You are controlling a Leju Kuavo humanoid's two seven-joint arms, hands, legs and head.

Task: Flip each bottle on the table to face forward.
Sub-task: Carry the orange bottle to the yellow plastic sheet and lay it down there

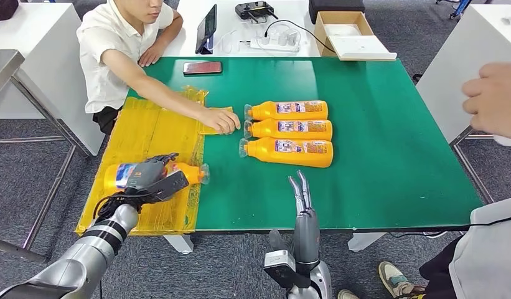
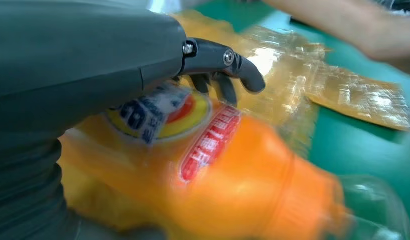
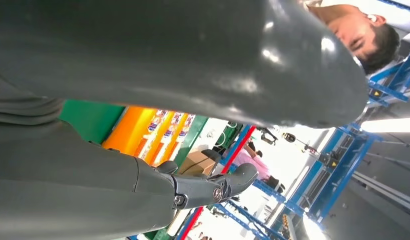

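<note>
Orange plastic juice bottle with a blue-and-red label [image 1: 125, 175] lies on its side on the crinkled yellow plastic sheet [image 1: 150, 131] at the left end of the green table mat [image 1: 377, 156], clear cap pointing toward the mat. The left hand [image 1: 152, 179] is wrapped over the bottle's middle, with dark fingers [image 2: 227, 62] curling across the label; the hand is closed around the body. In the left wrist view the bottle is blurred.

Three more orange bottles in a row [image 1: 289, 129] lie side by side further along the mat, labels up, caps toward the yellow sheet. A seated person's hand [image 1: 218, 119] rests on the sheet's edge just beside them.

The right hand [image 1: 302, 199] stands at the table's near edge with its fingers straight and close together, holding nothing.

Handling judgement: the bottle looks full, so moderately heavy; smooth walls and glossy label likely slippery, and the round body will roll. Best hold is around the labelled mid-section, not the tapering neck. The sheet underneath may slide or bunch.
</note>
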